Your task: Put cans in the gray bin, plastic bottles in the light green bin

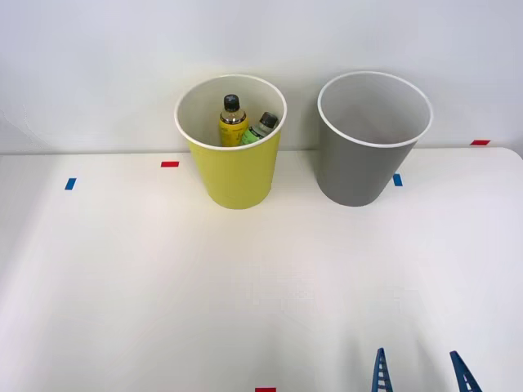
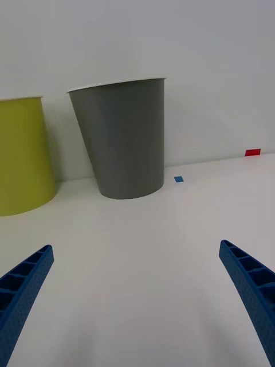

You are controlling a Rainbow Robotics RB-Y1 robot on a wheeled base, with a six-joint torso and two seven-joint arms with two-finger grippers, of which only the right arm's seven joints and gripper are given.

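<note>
Yellow-green bin is noted upright on the white table, w/ the gray bin standing beside it on the robot's right, the two apart, not touching. Both bottles are seen inside the green bin: yellow-label bottle upright, green-label bottle tilted against it, dark caps up. Gray bin interior is viewed as pale; contents at its bottom can't be made out. Right gripper is recorded low at the near table edge, well apart from both bins, jaws spread wide w/ nothing between them; in the wrist view the blue ribbed fingers sit at the two corners, gripper facing the gray bin, green bin alongside. Small red and blue tape marks are observed on the table near the bins.
</note>
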